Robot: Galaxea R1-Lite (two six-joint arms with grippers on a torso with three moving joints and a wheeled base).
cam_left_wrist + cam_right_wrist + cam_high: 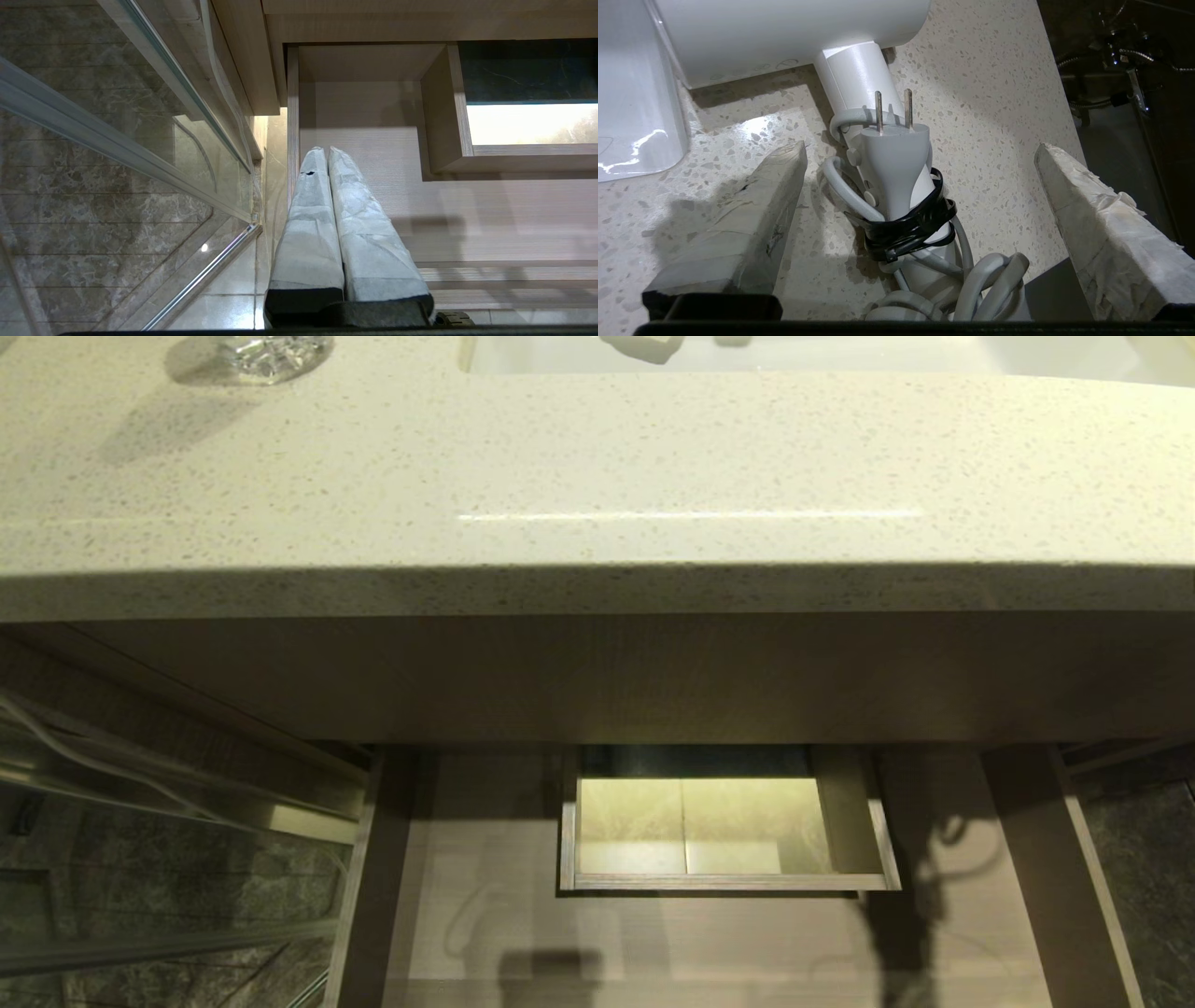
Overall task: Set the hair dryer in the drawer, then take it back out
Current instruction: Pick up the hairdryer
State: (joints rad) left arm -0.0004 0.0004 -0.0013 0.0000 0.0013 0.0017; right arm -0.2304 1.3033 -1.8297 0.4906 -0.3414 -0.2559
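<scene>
Spanning the head view, a speckled cream stone countertop [597,476] overhangs the wide, shallow, light wood-grain drawer [653,933], which stands pulled out below it. A boxed rectangular cut-out [724,821] sits mid-back in the drawer; the drawer floor that shows holds only shadows. Neither arm appears in the head view.

Left gripper [324,151]: hangs over the drawer's left side, its two taped fingers pressed together, holding nothing.

White plastic hair dryer [794,37]: lies on the countertop, barrel beside the rim of a white basin [635,93], handle pointing toward the right wrist camera. Its grey cord [971,289] is coiled around the handle and bound with a black strap [915,224]. A grey two-pin plug [894,158] is tucked under the strap, pins toward the barrel.

Right gripper [920,154]: taped fingers [752,200] spread wide either side of the handle, not touching it.
</scene>
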